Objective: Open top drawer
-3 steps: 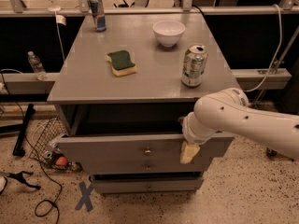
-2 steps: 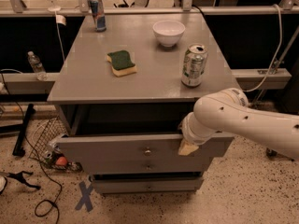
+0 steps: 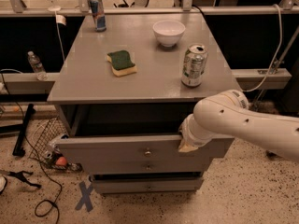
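Observation:
The top drawer (image 3: 112, 148) is a wide grey front panel with a small round metal knob (image 3: 147, 152) at its centre. It stands pulled out from the grey cabinet (image 3: 93, 85), with a dark gap above it under the cabinet top. My gripper (image 3: 187, 145) is on the end of the white arm (image 3: 247, 122) that comes in from the right. It sits at the upper edge of the drawer front, right of the knob. Two narrower drawers (image 3: 148, 185) show below the top one.
On the cabinet top stand a soda can (image 3: 194, 65) near the right front, a white bowl (image 3: 168, 32), a green and yellow sponge (image 3: 121, 62) and a blue can (image 3: 97, 14). A wire basket (image 3: 46, 134), cables and a blue X mark (image 3: 85, 196) are on the floor at left.
My gripper has barely moved at the drawer's edge. The drawer and the things on top have not visibly moved.

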`<state>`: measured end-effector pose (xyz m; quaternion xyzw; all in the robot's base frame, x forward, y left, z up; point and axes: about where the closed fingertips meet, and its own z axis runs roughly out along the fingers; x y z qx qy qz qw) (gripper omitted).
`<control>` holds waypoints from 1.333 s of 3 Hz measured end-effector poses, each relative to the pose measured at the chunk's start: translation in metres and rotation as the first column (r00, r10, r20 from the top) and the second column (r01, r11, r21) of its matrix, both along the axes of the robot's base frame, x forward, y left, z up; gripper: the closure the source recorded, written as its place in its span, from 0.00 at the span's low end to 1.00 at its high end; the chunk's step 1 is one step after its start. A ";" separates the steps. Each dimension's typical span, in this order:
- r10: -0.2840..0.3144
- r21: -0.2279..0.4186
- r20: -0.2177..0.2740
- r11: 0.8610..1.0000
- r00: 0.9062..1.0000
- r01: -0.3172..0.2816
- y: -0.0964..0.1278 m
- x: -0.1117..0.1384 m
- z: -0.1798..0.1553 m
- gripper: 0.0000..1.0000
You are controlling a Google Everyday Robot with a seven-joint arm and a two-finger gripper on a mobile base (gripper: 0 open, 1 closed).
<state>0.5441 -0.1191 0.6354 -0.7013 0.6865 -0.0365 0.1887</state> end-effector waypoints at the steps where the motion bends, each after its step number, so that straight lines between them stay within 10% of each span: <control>1: -0.017 0.004 0.003 1.000 1.000 0.017 -0.002 -0.013 0.001 1.00; 4: -0.098 0.037 -0.026 0.994 0.995 0.099 -0.010 -0.064 -0.006 1.00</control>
